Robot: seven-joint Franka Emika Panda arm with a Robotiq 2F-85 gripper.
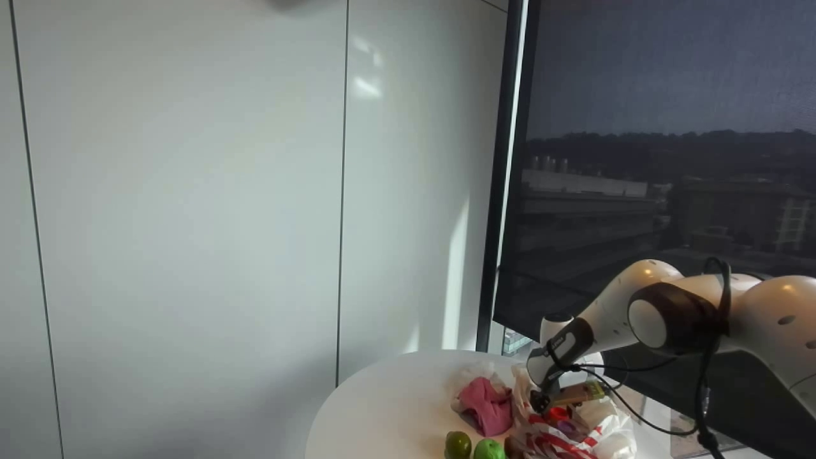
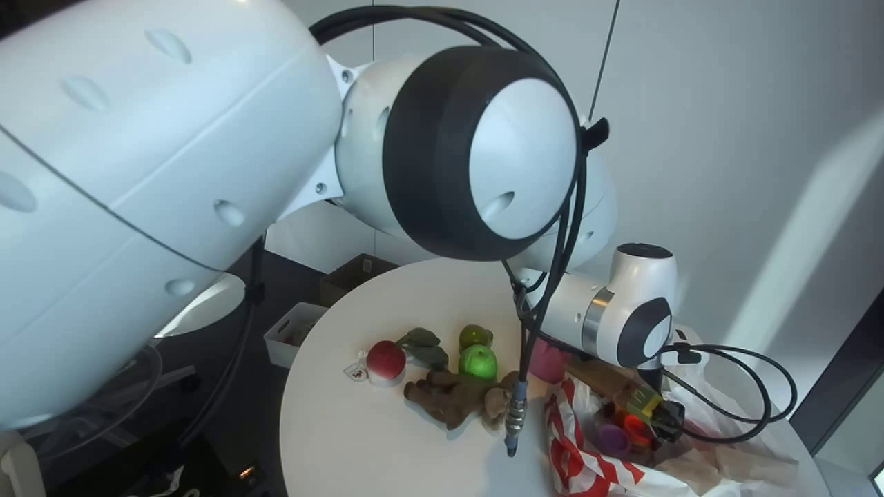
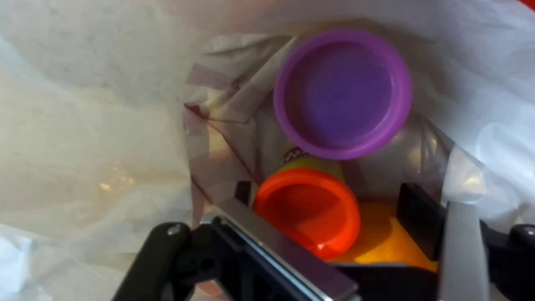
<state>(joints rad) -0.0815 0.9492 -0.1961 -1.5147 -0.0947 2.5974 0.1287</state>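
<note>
Fingers (image 3: pixel 464 246) parted, red-lidded tub (image 3: pixel 308 209) between.

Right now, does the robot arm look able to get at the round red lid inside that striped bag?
Probably yes: the pincer is open, and in the wrist view the red lid shows between its fingers, largely uncovered. One finger overlaps the lid's edge there, though, and the purple lid sits close by.

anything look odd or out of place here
The cable connector: in an exterior view it dangles below the arm, its end apparently plugged into nothing. The red-topped tub by the open gripper shows no visible damage.
</note>
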